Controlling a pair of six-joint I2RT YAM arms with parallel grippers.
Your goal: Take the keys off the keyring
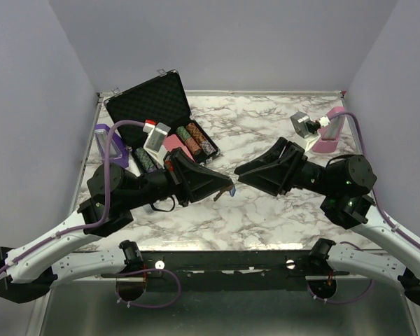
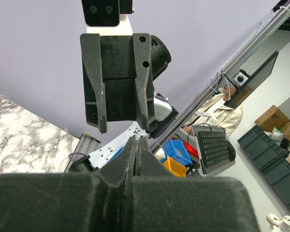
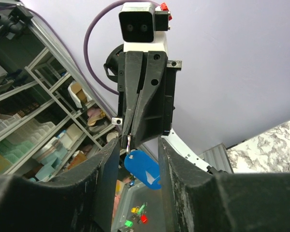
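Nearest the left wrist lens, your left gripper point(image 2: 137, 141) has its two pads pressed flat together, with only a sliver of thin metal poking out of the tips at 12 o'clock. Your right gripper point(image 3: 136, 145) stands with its jaws fairly wide and nothing between the pads.

From the right wrist lens, the keyring point(image 3: 143, 167) is held by the left arm alone. Its metal ring point(image 3: 129, 141) is pinched at the left fingertips. The blue oval hangs below toward 5 o'clock, long axis running roughly 11 to 5. It drops into the gap between your open right fingers and seems to touch neither.

I cannot pick out the key in any view; the tag or the fingers may be hiding it.

From above, both grippers meet nearly tip to tip over the marble table point(image 1: 266, 210). The blue tag point(image 1: 218, 197) sits just at 8 o'clock of the right tips. The poker chip case point(image 1: 150, 105) lies well apart at 10 o'clock.

The right arm is free and right beside the ring, so I judge it should do the pulling once you locate the key
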